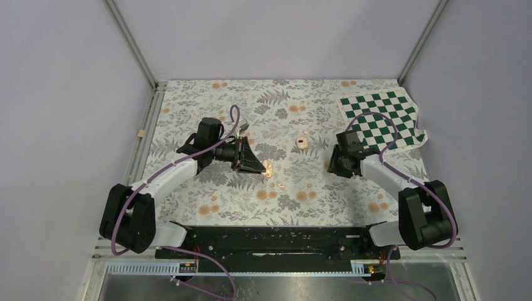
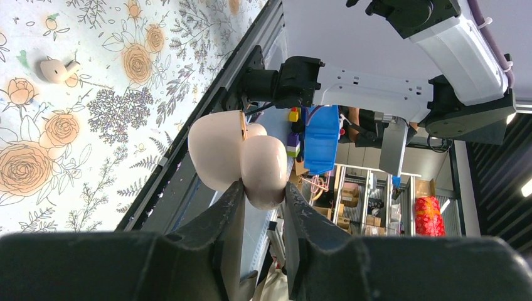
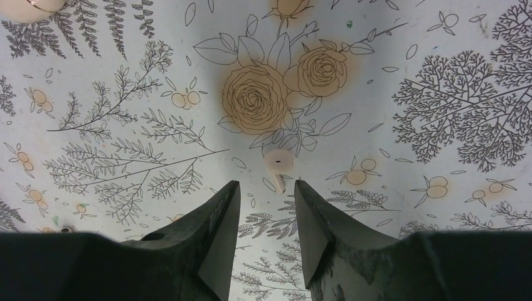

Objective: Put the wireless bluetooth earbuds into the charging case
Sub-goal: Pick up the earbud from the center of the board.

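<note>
Left claw [image 2: 263,187] is clamped tight on one of two cases, its two dark fingers pinching the smaller of the case's two rounded lobes. The pale peach halves are splayed apart at the hinge. Only their outer shells face the left wrist camera, so what lies inside cannot be told. From above, the case sits left of centre over the floral cloth [image 1: 313,207], at the tip of the left arm.

Right claw [image 3: 266,185] stands partly open with nothing between its fingers. One bud [image 3: 279,164], stem towards the claw and a small dark dash on its head, lies on the cloth just ahead of the fingertips, not touching them.

There are at least three buds, all lying loose on the cloth outside the cases. One [image 1: 302,143] lies near the middle of the table between the two arms. Another lies just on the near side of the held case, and a third just beyond the case on the cloth. The left wrist camera also shows a bud [image 2: 56,69] lying apart from the case.

One green-and-white checked cloth [image 1: 383,119] lies at the far right corner. One small tan block [image 1: 141,133] sits on the left rail.
</note>
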Available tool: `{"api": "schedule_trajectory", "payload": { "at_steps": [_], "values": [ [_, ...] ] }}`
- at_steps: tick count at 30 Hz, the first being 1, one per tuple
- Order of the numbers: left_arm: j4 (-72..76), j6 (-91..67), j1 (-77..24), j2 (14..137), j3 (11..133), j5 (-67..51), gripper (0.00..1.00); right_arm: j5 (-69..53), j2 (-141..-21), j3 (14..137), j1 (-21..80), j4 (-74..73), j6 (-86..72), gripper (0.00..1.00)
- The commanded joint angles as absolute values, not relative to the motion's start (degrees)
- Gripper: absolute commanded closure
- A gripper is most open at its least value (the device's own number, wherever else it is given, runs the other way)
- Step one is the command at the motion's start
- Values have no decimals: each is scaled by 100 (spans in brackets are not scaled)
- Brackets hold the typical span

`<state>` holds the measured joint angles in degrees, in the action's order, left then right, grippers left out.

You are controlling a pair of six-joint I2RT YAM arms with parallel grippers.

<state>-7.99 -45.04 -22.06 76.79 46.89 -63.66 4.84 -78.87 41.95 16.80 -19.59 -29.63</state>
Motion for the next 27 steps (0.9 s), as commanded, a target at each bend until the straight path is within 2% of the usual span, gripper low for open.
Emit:
{"api": "schedule_trajectory", "payload": {
  "at_steps": [1, 9, 13, 19, 27],
  "values": [
    [-475, -4499, -2229, 7686, 4927, -6495, 100, 365, -7948, 4323, 1631, -1750, -3012, 55],
    [-436, -4492, -2226, 7709, 4900, -6510, 100, 147, -8025, 4249, 1556, -1663, -2970, 55],
    [-458, -4493, -2211, 7696, 4880, -6540, 100, -426, -7562, 4026, 1596, -1462, -3003, 57],
    [-509, -4530, -1803, 7377, 4580, -6638, 100, -353, -6929, 3894, 2889, -1351, -2771, 55],
    [-754, -4533, -1000, 6788, 4272, -6705, 100, -318, -7737, 4472, 4099, -1120, -2761, 54]
  ]
}}
